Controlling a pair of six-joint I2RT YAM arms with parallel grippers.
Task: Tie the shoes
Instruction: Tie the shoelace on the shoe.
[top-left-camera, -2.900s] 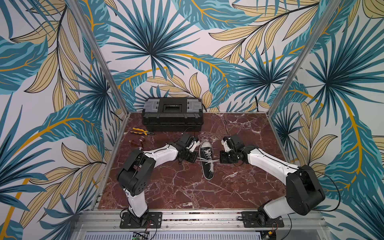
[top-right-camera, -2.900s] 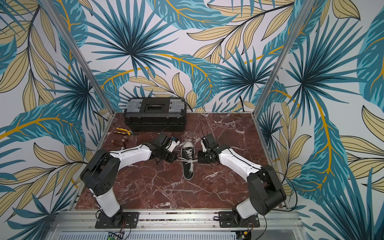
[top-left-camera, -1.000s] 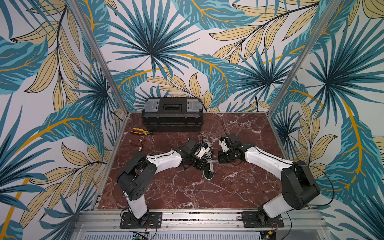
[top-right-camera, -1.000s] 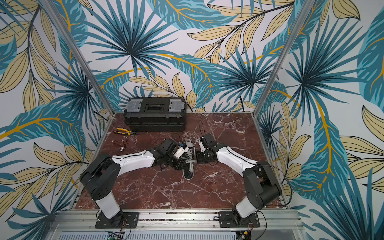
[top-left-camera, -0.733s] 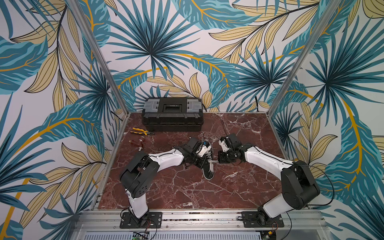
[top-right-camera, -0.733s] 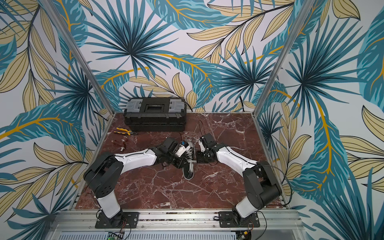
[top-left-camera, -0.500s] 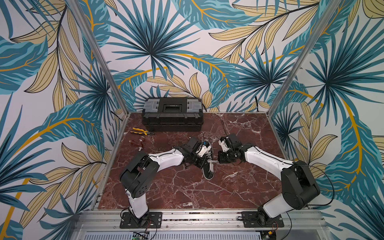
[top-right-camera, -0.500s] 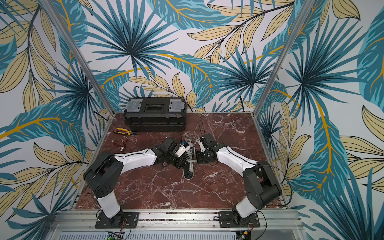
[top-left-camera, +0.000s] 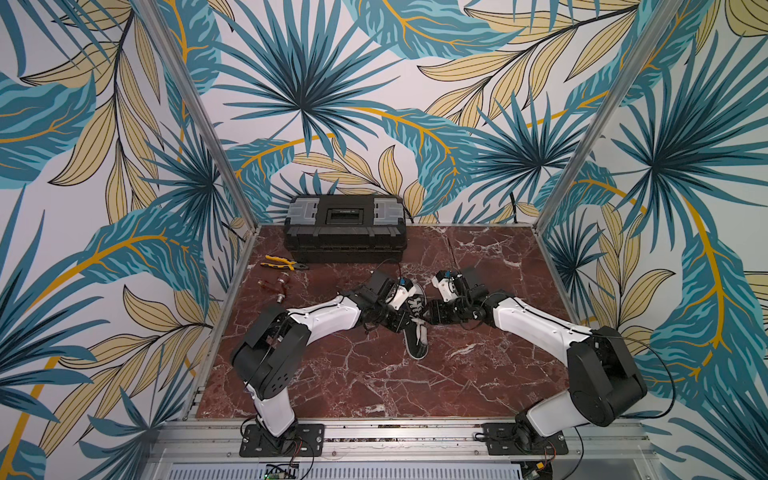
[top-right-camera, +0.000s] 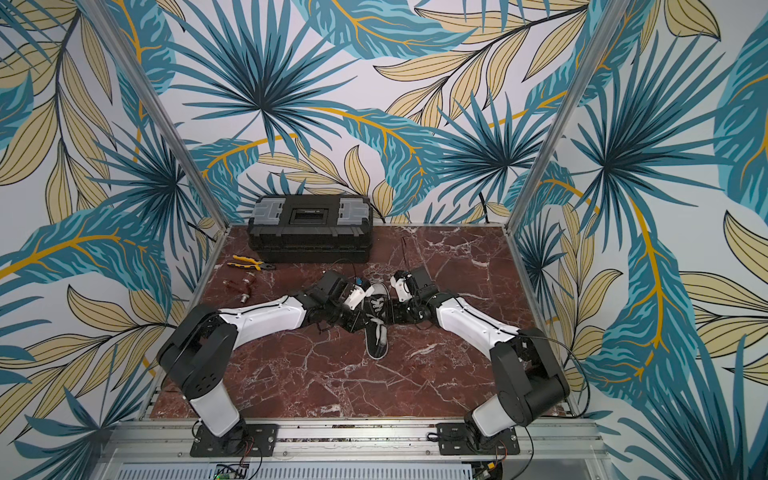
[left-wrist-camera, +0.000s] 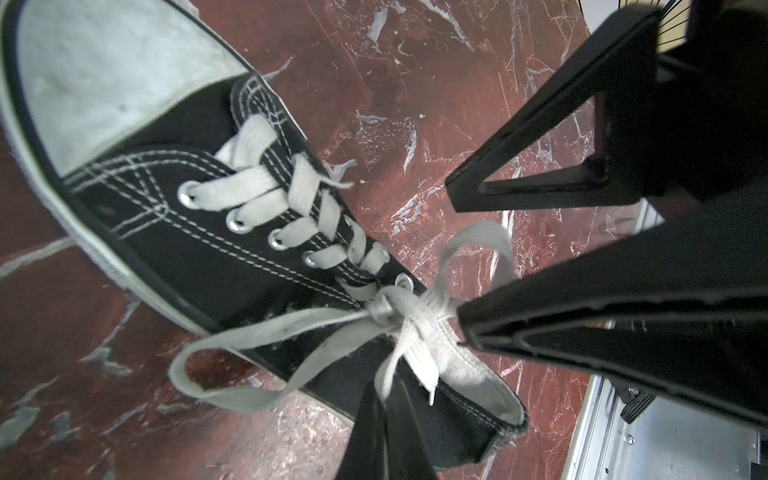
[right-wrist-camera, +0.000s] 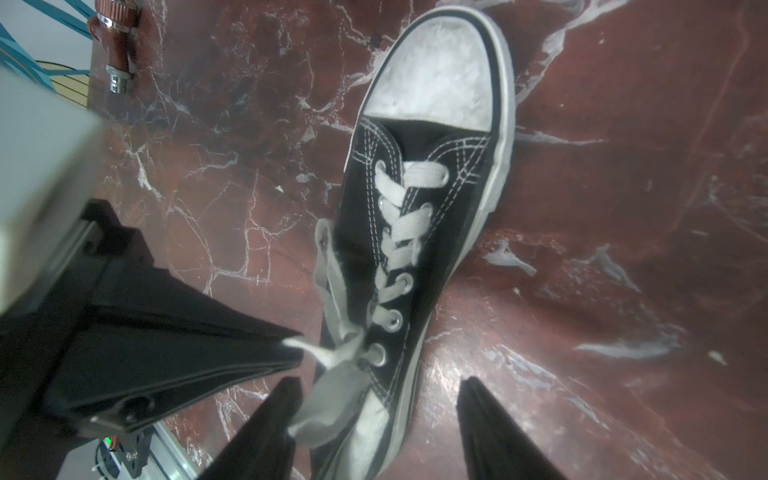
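nearest the camera is the metal rail (top-left-camera: 395, 432) with both arm bases bolted to it, then a bare stretch of red marble table (top-left-camera: 374, 382). the sneaker (top-left-camera: 417, 347) sits about mid-table, lying lengthwise between the two arms. both arms fold in on its far half from either side. in both top views the wrists and claws crowd over the lace end, so you can barely see the knot from up there.

the wrist cams show more. the left gripper (left-wrist-camera: 384, 399) is pressed together on a strand of the white laces (left-wrist-camera: 390, 309), just off the knot. one loop flops over the shoe's side onto the marble. the right gripper (right-wrist-camera: 380, 388) is spread wide over the heel end, pinching nothing, with one of its fingers (right-wrist-camera: 266, 436) right up against the other loop.

further back on the left arm's side there's a small brownish metal fitting (top-left-camera: 276, 286), and just beyond it yellow-handled pliers (top-left-camera: 282, 264). both are well apart from the shoe. behind those a black toolbox (top-left-camera: 345, 232) sits closed against the back wall, and the leafy wallpaper (top-left-camera: 311, 104) rises above it.
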